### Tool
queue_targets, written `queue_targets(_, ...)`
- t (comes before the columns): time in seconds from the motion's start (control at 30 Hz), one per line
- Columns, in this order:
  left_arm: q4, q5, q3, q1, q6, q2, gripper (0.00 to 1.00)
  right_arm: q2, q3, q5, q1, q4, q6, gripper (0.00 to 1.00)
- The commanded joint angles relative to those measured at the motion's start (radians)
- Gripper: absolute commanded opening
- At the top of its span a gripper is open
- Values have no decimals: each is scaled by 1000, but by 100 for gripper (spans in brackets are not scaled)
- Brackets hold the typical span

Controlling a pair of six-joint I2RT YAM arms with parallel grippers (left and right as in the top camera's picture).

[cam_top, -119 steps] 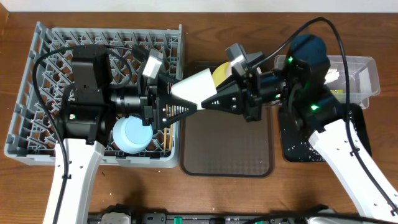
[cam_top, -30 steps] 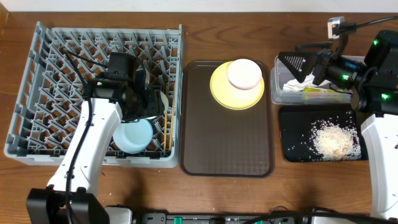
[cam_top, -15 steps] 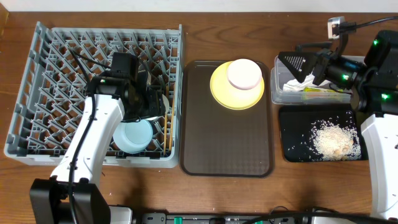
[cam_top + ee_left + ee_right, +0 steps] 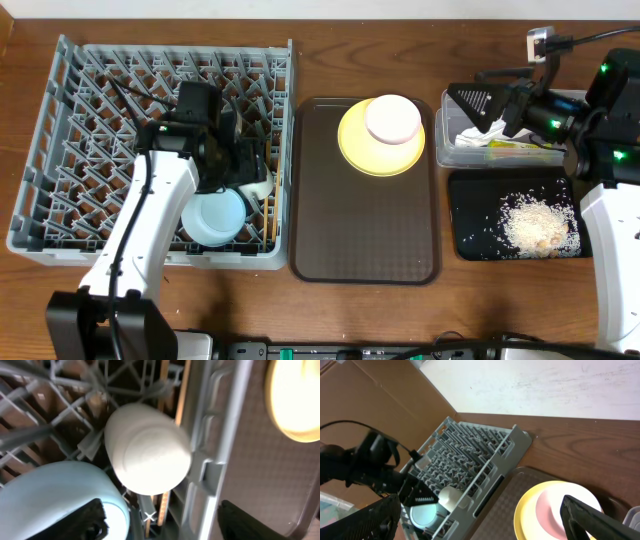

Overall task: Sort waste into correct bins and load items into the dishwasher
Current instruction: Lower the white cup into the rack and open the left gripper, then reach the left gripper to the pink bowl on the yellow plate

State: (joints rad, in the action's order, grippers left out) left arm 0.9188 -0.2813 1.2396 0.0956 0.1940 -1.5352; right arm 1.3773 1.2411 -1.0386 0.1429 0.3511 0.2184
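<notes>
My left gripper point(image 4: 160, 517) hangs over the near right corner of the dishwasher point(image 4: 60, 150) with its fingers spread wide and nothing between them. The small white cup point(image 4: 147, 450) lies just ahead of the fingertips, free of them. It is tipped among the pegs with its closed, rounded end toward my wrist camera, touching or nearly touching the light blue bowl point(image 4: 55, 495) on one side and sitting just inside the rack's right wall on the other. The chopsticks point(image 4: 181, 390) lie in the rack with their long axis along that wall. What is left to load sits to my right on the brown tray point(image 4: 365, 240): the pale pinkish-white bowl point(image 4: 392, 118) stacked on the yellow plate point(image 4: 358, 145). It lies between my two arms. My right gripper point(image 4: 480, 520), also spread and empty, hovers over the clear tub point(image 4: 595, 105) and looks nearer to the stack than the left, so I judge a reach from the right is shorter. The black tray point(image 4: 470, 215) holds the rice scraps point(image 4: 535, 225). I can read no writing or brand; the print on the packet point(image 4: 522, 147) in the tub is too small.
</notes>
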Motion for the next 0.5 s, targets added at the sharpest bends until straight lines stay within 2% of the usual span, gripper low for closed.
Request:
queue_targets(0.0,35,9,107,2,14,48,70,0,0,-1,1,2,-18,99)
queue_targets(0.23,202,-1,470,59,40,6,66,0,0,-1,0,2,-18,99)
queue_targets(0.37,193,3,602,173,40,-49,66,0,0,-1,1,2,-18,99)
queue_targets(0.47,131,6,611,262,35,-101,66,0,0,-1,0,2,-18,99)
